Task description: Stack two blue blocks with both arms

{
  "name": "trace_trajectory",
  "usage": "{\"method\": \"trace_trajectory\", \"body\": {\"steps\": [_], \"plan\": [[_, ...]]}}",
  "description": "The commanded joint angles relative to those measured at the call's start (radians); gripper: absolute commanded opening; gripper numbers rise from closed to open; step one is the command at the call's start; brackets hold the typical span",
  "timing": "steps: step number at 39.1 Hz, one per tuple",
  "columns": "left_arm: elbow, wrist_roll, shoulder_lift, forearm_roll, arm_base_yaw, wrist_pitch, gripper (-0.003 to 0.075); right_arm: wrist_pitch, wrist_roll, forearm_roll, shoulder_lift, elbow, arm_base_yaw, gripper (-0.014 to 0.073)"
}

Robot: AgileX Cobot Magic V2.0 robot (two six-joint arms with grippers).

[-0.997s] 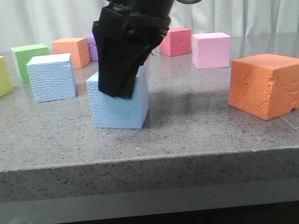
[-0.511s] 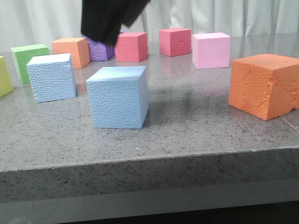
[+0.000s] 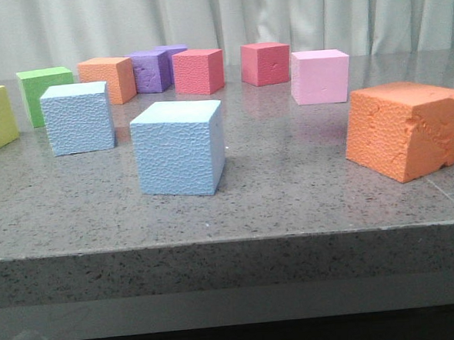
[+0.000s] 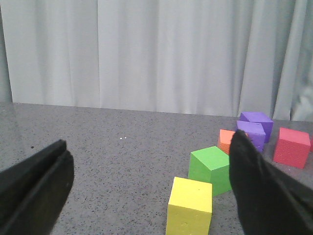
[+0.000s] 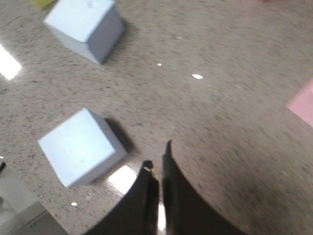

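Blocks (image 5: 83, 146) below closed right end effector (image 5: 157, 169)

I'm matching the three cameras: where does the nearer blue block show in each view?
Front: nearer blue block, centre, nearest the table edge.
Left wrist: not in it.
Right wrist: lower left, left of the shut right gripper.
Shared landmark: the other blue block.

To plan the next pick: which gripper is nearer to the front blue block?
Right. The right gripper, shut, is raised up and away from the front blue block. The left gripper, open, faces the yellow cube, no blue block in its view.
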Motion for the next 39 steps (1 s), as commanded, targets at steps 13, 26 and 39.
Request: {"method": "trace_trajectory", "body": {"steps": [13,26,39], "plan": [[-0.035,0.0,0.012,0.0,0.0,-0.084,0.0617,-0.238,0.033,0.012,-0.411,0.421,-0.183,-0.0067],[-0.035,0.0,0.018,-0.051,0.0,-0.084,0.0617,-0.569,0.033,0.028,-0.852,0.932,-0.19,-0.0067],[-0.113,0.0,0.19,-0.051,-0.08,-0.055,0.0617,-0.701,0.033,0.028,-1.099,1.136,-0.19,-0.0067]]}}
